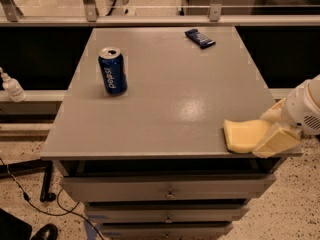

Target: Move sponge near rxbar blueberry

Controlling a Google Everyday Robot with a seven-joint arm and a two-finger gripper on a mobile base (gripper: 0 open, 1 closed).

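The pale yellow sponge [244,134] lies at the table's front right corner. The dark blue rxbar blueberry [199,38] lies far off, at the back of the table, right of centre. My gripper [274,128] comes in from the right at the sponge's right end. It is open, with one pale finger [276,141] in front of the sponge and the other [273,115] behind it. The sponge rests on the table.
A blue Pepsi can [112,71] stands upright at the left middle of the grey table [170,99]. Drawers sit under the tabletop. A railing with posts runs behind the table. A small white bottle [11,86] stands on a ledge to the left.
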